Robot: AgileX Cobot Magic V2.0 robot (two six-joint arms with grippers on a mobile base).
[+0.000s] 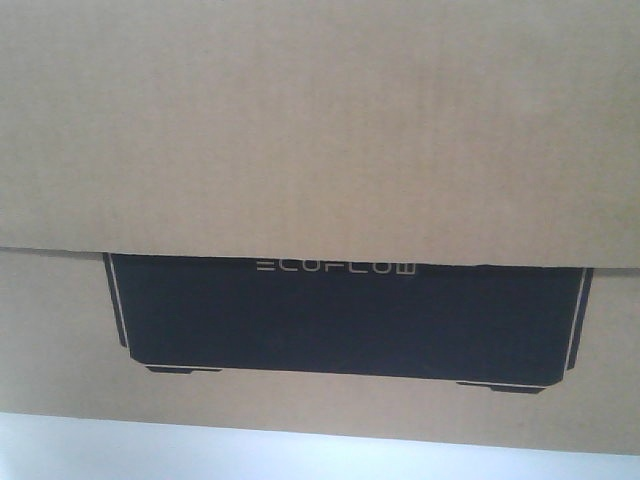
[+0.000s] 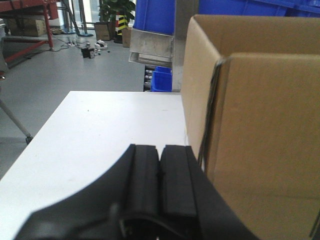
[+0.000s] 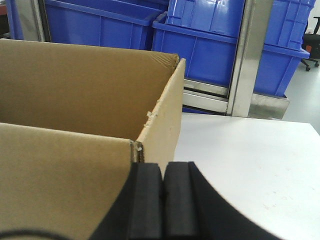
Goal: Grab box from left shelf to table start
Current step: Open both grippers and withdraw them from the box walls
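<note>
Grey workshop floor stretches away on the far left, with a red frame, a potted plant [image 2: 118, 11] and clutter in the distance, and the white tabletop [image 2: 100, 135] juts into it with an unguarded near-left edge. That left half of the tabletop is bare, so it offers the widest room for any sideways shift.

At the bottom of the left wrist view, the left gripper [image 2: 160, 182] has its black pads pressed together with nothing between them, and it sits just beside the left outer wall of the box [image 2: 260, 135]. The box, open-topped brown corrugated cardboard with a black silhouette and "ECOFLOW" lettering [image 1: 335, 267] on its front, already stands on the tabletop and fills the front view.

On the far side of the box, the right gripper [image 3: 160, 200] is likewise closed on nothing, right at the box's near corner.

My worry is that neither gripper is clamping anything: the box would be held only by side pressure, so any lift or slide could let it slip, tilt, or buckle a thin wall. A sideways nudge could also skate it on the smooth top.

Behind and to the right, blue bins [image 3: 210, 47] and a silver upright [image 3: 247, 55] of the shelf stand close, limiting backward travel, while the right portion of the tabletop lies open.
</note>
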